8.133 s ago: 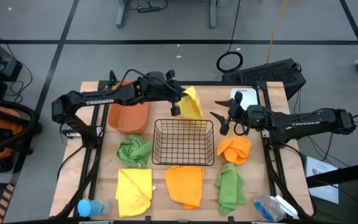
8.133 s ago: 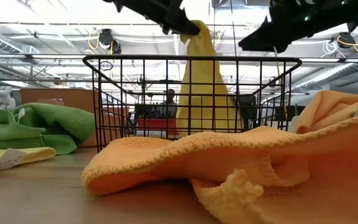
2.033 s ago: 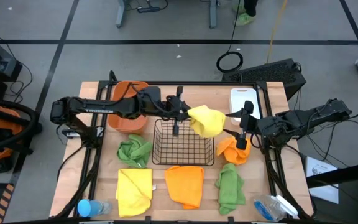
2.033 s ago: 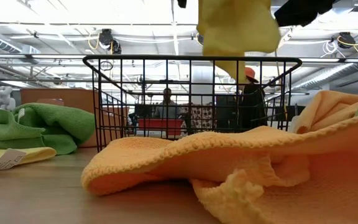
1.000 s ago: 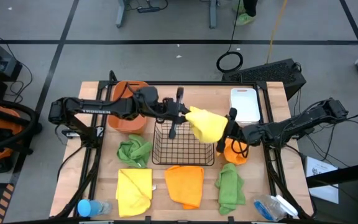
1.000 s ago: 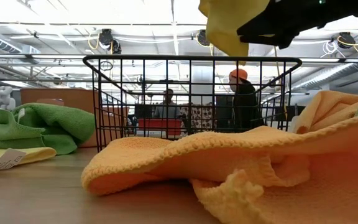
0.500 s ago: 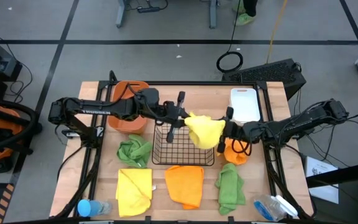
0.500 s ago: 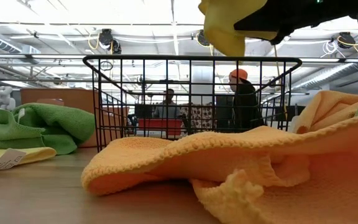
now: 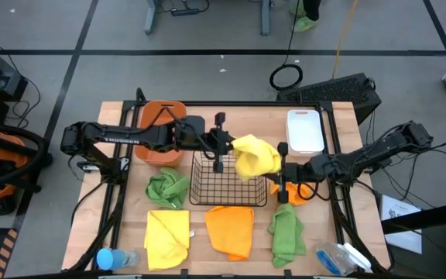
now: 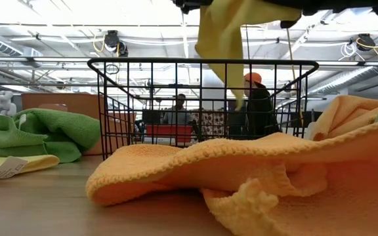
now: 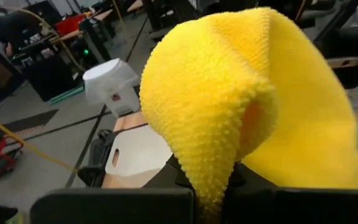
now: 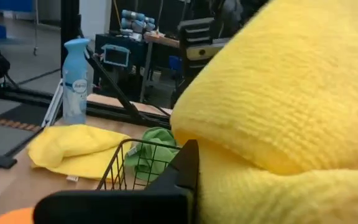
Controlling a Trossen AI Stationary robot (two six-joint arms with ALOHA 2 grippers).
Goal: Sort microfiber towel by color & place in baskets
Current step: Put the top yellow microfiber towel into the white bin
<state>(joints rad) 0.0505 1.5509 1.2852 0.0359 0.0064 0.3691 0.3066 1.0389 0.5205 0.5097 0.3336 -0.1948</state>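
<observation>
Since half a second ago the right gripper (image 9: 283,171) has slid lower along the near right edge of the black wire-mesh basket (image 9: 228,177), and the yellow microfiber towel (image 9: 255,156) has spread out above the basket's right half, hanging lower into the low view.

At about 9 o'clock on the table sits the oblong orange tub (image 9: 159,133), with the left arm reaching across it. The left gripper (image 9: 220,146) is over the basket's far rim, its fingers closed on the yellow microfiber towel, which fills its wrist view (image 11: 253,118). A crumpled green towel (image 9: 166,187) lies at the basket's 9 o'clock side, and a flat yellow towel (image 9: 166,236) lies at 7 o'clock near a blue spray bottle (image 9: 111,258). An orange towel (image 9: 230,229) lies at 6 o'clock, just in front of the basket.

The right gripper presses against the hanging towel at the basket's 3 o'clock side; whether its fingers are closed on the cloth I cannot tell. A second orange towel (image 9: 307,191) lies under the right arm, a second green towel (image 9: 286,230) at 5 o'clock, and the white plastic bin (image 9: 304,131) at 1 o'clock.
</observation>
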